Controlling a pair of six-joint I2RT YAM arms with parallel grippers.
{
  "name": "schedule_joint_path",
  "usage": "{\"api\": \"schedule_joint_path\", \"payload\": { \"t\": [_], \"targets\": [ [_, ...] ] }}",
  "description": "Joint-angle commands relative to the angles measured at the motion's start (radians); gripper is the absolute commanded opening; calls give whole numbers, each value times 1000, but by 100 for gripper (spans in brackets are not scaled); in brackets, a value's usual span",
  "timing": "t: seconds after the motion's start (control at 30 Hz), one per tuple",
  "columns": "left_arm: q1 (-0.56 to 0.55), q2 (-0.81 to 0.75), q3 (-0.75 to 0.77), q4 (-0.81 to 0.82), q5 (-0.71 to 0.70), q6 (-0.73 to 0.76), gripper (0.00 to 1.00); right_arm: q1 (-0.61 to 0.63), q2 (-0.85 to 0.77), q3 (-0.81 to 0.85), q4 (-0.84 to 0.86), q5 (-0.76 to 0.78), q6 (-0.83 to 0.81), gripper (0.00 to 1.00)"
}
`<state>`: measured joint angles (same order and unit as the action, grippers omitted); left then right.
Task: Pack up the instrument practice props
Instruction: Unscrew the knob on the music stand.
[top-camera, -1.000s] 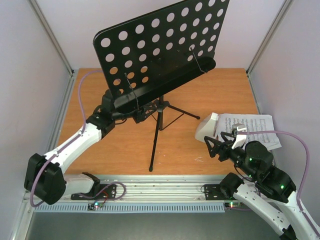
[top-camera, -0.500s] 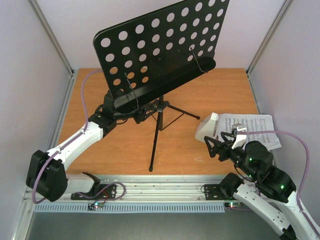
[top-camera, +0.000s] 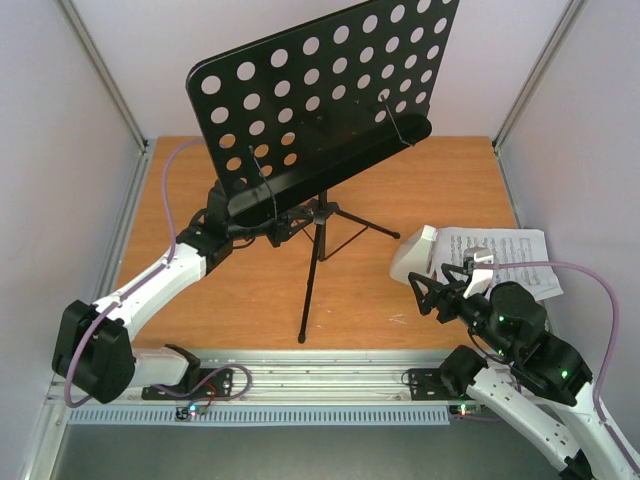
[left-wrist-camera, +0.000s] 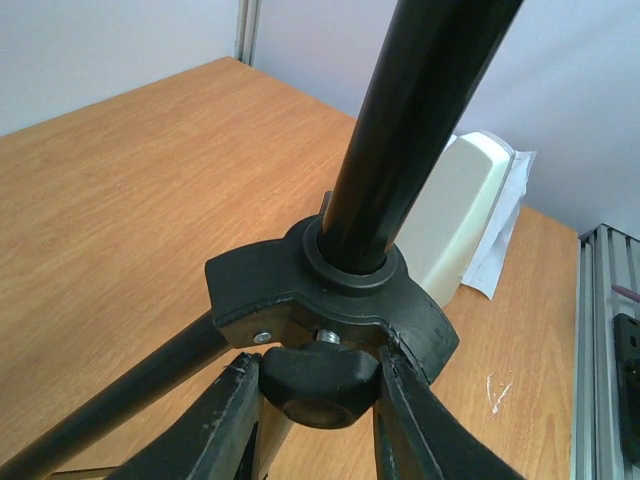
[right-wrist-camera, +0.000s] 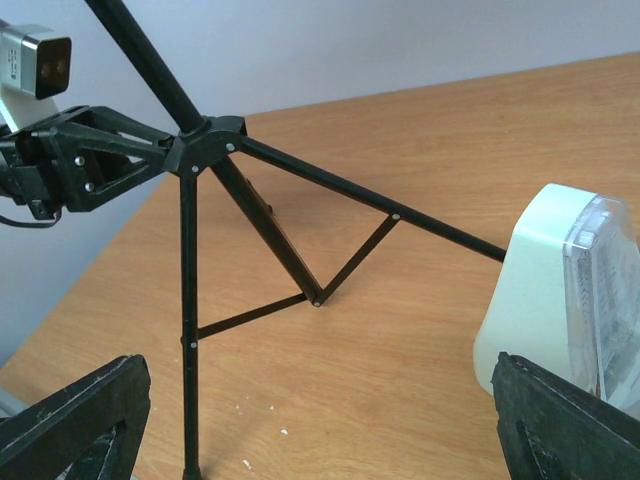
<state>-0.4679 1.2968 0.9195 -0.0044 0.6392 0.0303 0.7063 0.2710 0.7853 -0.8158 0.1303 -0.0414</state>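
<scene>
The black music stand (top-camera: 320, 100) stands mid-table on its tripod, its holed desk tilted up toward the back. My left gripper (top-camera: 272, 228) reaches in under the desk. In the left wrist view its fingers (left-wrist-camera: 225, 420) press both sides of the black clamp knob (left-wrist-camera: 318, 385) under the tripod hub (left-wrist-camera: 290, 290), so the left gripper (left-wrist-camera: 318, 400) is shut on it. The white metronome (top-camera: 415, 255) stands on the table on the right, beside the music sheet (top-camera: 510, 255). My right gripper (top-camera: 430, 293) hangs open just in front of the metronome (right-wrist-camera: 545, 290), nothing between its fingers (right-wrist-camera: 80, 410).
One tripod leg (top-camera: 310, 290) reaches toward the front edge, another (top-camera: 365, 225) points at the metronome. Pale walls close in the table on three sides. An aluminium rail (top-camera: 330, 380) runs along the near edge between the arm bases. Purple cables loop off both arms.
The left fingers have narrowed until they touch the stand's clamp knob, and the left arm has shifted slightly. The right arm, metronome and sheet have not moved.
</scene>
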Motion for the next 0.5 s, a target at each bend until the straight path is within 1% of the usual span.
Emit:
{"api": "schedule_joint_path", "payload": {
  "t": [0.0, 0.1, 0.2, 0.37, 0.47],
  "targets": [
    [0, -2, 16, 43, 4, -66, 18, 5, 3, 23, -10, -3, 4, 94],
    [0, -21, -19, 82, -12, -150, 13, 5, 0, 23, -13, 0, 5, 94],
    [0, -30, -55, 121, 2, -308, 13, 5, 2, 25, -13, 3, 3, 94],
    [0, -26, -71, 76, -15, -562, 13, 5, -1, 22, -13, 4, 4, 94],
    [4, -21, -75, 34, -7, -643, 13, 5, 0, 20, -13, 4, 6, 94]
  ]
}}
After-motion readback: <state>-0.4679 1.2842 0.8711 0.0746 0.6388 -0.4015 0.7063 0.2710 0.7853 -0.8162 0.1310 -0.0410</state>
